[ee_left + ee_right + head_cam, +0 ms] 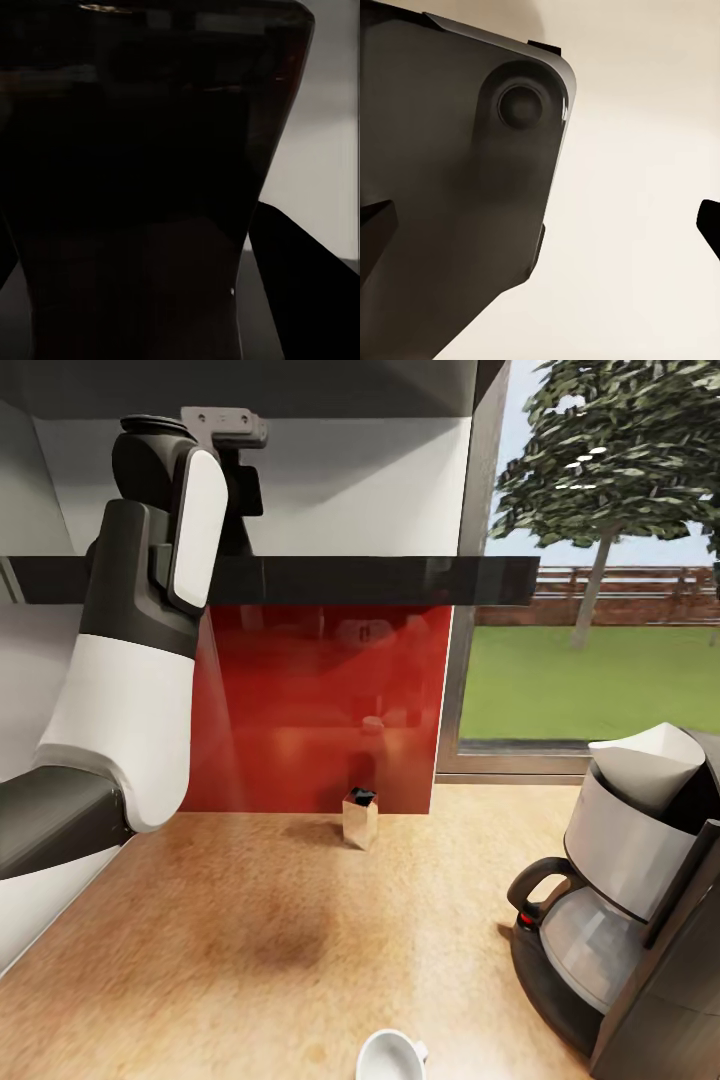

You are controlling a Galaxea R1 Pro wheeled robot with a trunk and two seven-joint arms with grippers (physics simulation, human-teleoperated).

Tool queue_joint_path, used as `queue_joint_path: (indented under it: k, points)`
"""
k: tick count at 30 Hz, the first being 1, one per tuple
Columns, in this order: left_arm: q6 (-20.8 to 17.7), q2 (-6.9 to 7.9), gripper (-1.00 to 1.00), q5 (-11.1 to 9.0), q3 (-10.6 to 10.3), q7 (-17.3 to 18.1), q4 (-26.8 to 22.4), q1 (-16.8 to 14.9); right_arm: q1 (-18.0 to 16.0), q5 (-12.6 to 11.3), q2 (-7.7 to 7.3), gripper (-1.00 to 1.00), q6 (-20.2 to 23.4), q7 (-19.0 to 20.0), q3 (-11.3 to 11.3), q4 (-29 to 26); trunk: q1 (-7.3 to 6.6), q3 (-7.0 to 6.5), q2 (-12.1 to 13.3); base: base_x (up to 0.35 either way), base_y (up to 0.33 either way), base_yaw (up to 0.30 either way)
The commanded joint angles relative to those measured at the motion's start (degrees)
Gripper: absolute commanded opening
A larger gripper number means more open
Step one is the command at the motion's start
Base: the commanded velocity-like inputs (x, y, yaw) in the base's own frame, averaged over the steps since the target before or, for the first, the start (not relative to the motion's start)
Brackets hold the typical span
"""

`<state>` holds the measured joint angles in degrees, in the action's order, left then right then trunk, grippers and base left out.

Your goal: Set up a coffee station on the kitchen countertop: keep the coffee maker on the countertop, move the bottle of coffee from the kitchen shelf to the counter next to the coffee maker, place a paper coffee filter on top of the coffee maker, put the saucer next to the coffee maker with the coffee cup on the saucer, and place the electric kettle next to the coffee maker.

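Observation:
My left arm (150, 610) reaches up to the dark kitchen shelf (380, 580), and its wrist hides the fingers there. In the left wrist view my left gripper (142, 247) is shut on a dark brownish jar, the bottle of coffee (150, 150), very close to the lens. One finger (300, 285) lies against its side. On the kitchen countertop (250, 920) at the right stands the coffee maker (620, 920), with a white paper coffee filter (650, 755) on top. The coffee cup (390, 1057) shows at the near edge. The saucer and electric kettle are out of view. My right gripper (540, 225) is open, with nothing between its fingers.
A small tan box (360, 818) with a black top stands at the back of the counter against the red backsplash (320, 700). A window (600, 610) opens to the right. The right wrist view looks at a dark grey rounded body (457, 187) over a cream surface.

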<state>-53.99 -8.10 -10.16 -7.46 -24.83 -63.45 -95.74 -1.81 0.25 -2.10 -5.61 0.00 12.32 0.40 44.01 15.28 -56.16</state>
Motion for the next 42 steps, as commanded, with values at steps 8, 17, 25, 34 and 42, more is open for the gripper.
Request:
queue_joint_path:
  k: [8, 17, 25, 34, 42]
  points:
    - [-0.32, -0.07, -1.0, -0.56, -0.54, -0.43, -1.19, -0.06, -0.04, 0.01, -0.01, 1.0, -0.19, 0.0, 0.25, 0.04, 0.0, 0.08, -0.05, 0.0, 0.0, 0.0]
    - [-0.41, -0.27, -1.0, -0.56, -0.75, -0.39, -2.68, -0.06, -0.04, 0.02, -0.01, 1.0, -0.19, 0.0, 0.25, 0.04, 0.0, 0.08, -0.05, -0.003, 0.0, 0.0]
    - [-0.41, -0.34, -1.0, -0.56, -0.81, -0.39, -2.74, -0.06, -0.04, 0.03, -0.01, 1.0, -0.19, 0.0, 0.25, 0.04, 0.0, 0.08, -0.05, -0.241, 0.0, 0.0]
    - [-0.41, -0.34, -1.0, -0.56, -0.64, -0.39, -3.02, -0.06, -0.04, 0.02, -0.01, 1.0, -0.19, 0.0, 0.25, 0.04, 0.0, 0.08, -0.05, -0.326, 0.0, 0.0]
    - [-0.41, -0.34, -1.0, -0.56, -0.4, -0.37, -3.98, -0.06, -0.04, 0.01, -0.09, 1.0, -0.17, 0.0, 0.3, -0.04, 0.0, 0.08, -0.05, -0.234, 0.0, 0.0]
